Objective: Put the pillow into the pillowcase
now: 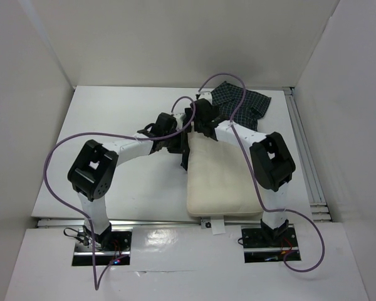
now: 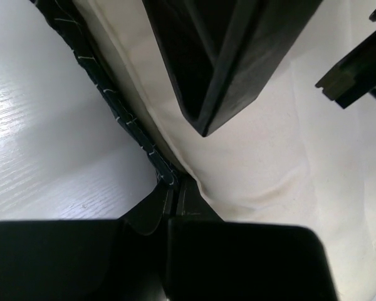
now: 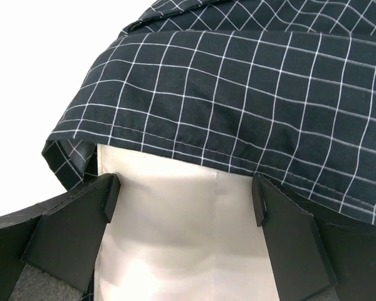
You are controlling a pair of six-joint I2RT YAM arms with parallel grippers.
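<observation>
The cream pillow lies on the table in front of the right arm, and its far end sits under the mouth of the dark checked pillowcase. My left gripper is at the pillow's far left corner. In the left wrist view it is shut on the pillowcase hem, beside the pillow. My right gripper is open. In the right wrist view it straddles the pillow's end, with the pillowcase edge draped just ahead of the fingertips.
White walls enclose the table on the left, back and right. A metal rail runs along the right side. Purple cables loop over both arms. The right arm's dark body hangs close above the left gripper.
</observation>
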